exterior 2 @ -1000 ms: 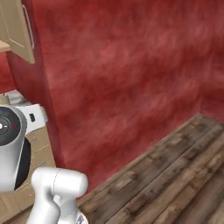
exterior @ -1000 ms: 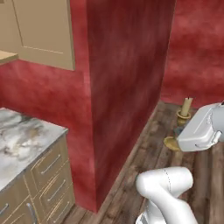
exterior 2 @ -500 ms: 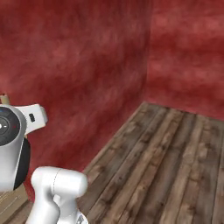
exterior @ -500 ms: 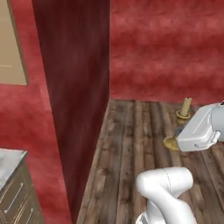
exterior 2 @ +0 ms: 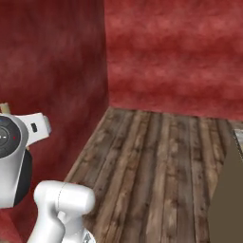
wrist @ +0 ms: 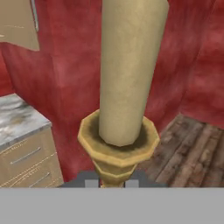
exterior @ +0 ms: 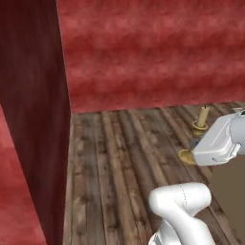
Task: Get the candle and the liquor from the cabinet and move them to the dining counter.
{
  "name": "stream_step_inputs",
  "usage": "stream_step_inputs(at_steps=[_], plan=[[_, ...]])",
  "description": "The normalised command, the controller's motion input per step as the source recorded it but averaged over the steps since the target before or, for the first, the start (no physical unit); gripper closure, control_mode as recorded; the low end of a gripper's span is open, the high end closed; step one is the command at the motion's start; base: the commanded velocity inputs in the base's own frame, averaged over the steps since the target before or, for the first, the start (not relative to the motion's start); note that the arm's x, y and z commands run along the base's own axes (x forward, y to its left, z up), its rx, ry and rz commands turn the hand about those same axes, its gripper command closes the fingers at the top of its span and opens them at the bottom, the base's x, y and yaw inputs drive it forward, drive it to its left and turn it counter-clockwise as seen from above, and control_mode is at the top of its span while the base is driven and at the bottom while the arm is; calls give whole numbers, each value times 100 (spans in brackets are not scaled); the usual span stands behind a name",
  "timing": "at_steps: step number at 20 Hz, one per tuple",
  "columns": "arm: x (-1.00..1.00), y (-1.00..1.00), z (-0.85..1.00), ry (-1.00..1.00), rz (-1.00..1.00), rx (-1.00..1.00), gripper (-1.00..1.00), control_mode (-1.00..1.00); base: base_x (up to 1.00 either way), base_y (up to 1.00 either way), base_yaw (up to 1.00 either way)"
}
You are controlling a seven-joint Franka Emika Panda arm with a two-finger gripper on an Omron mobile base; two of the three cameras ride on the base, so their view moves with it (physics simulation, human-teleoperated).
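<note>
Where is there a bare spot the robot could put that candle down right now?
The gripper is shut on the candle. The marble worktop under the tan cabinet looks bare. The wooden floor between the red walls is open too. No crowded spot shows.

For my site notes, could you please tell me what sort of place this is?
Probably a home kitchen: a marble worktop over tan drawers, a wall cabinet, red walls and a plank floor.
</note>
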Motion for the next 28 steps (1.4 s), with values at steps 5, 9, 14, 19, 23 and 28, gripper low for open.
stream_step_inputs(at_steps=[5, 9, 14, 19, 23, 28], plan=[[0, 0, 0, 0, 0, 0, 100, 100, 43, -3, -46], [0, 0, 0, 0, 0, 0, 100, 100, 67, 0, -45], [0, 0, 0, 0, 0, 0, 100, 100, 95, 8, -41], [0, 0, 0, 0, 0, 0, 100, 100, 94, 10, -38], [0, 0, 0, 0, 0, 0, 100, 100, 90, 7, -37], [0, 0, 0, 0, 0, 0, 100, 100, 86, 8, -42]])
